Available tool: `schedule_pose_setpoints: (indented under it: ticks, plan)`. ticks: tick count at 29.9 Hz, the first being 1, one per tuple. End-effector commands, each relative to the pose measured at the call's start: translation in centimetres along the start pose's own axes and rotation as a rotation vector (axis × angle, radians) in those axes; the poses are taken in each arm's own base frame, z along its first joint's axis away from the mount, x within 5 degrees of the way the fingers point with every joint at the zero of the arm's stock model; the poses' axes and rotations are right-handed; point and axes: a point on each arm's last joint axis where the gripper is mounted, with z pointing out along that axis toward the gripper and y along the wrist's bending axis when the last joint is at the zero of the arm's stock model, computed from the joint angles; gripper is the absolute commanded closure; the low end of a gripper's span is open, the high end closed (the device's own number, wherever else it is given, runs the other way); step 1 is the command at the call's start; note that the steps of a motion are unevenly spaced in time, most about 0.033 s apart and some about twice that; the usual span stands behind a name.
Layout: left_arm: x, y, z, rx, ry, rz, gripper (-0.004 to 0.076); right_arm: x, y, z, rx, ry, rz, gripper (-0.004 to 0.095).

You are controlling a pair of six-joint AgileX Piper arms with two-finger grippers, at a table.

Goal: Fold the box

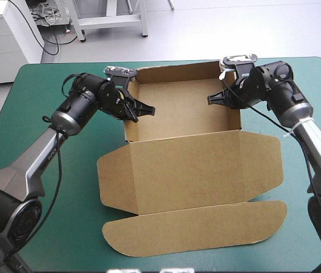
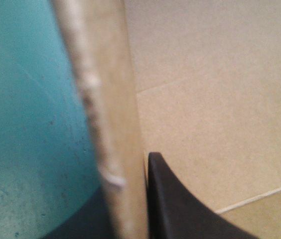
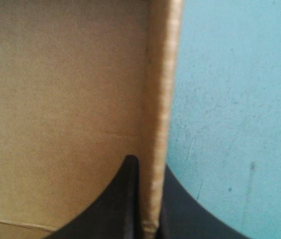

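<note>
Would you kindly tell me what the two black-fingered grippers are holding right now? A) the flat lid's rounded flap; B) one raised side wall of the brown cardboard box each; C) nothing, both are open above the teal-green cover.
B: on the brown cardboard box, the left gripper pinches the left wall, the right gripper the right wall; each wrist view shows board inside the grip.

The brown box (image 1: pixel 180 116) stands as an open tray with its walls raised. Its left wall (image 2: pixel 110 124) is upright, pinched between the fingers of the left gripper (image 1: pixel 143 114). Its right wall (image 3: pixel 159 124) is pinched the same way in the right gripper (image 1: pixel 213 99). The lid (image 1: pixel 192 165) lies flat on the near side of both grippers and ends in a round-cornered flap (image 1: pixel 194 230).
</note>
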Motion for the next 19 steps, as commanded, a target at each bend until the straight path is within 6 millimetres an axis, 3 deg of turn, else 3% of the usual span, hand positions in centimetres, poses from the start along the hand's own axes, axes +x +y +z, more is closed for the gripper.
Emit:
schedule_pose_setpoints:
  ticks: [1,5,12,19]
  plan:
    - [-0.6,-1.8,-1.2,0.121,-0.047,0.038,0.0731,-1.0,0.8,-0.2,-0.075,-0.071,0.0,0.0924]
    - [-0.3,-1.7,0.9,0.107,0.023,0.037,0.0731,-0.5,0.8,2.6,-0.069,0.021,-0.003,0.0924]
    - [0.0,-1.4,4.3,0.09,0.086,0.051,0.0731,0.0,0.8,5.8,-0.061,0.097,-0.004,0.0924]
    - [0.4,-1.6,6.6,0.11,0.142,0.069,0.0731,0.6,0.8,7.5,-0.059,0.162,-0.01,0.0924]
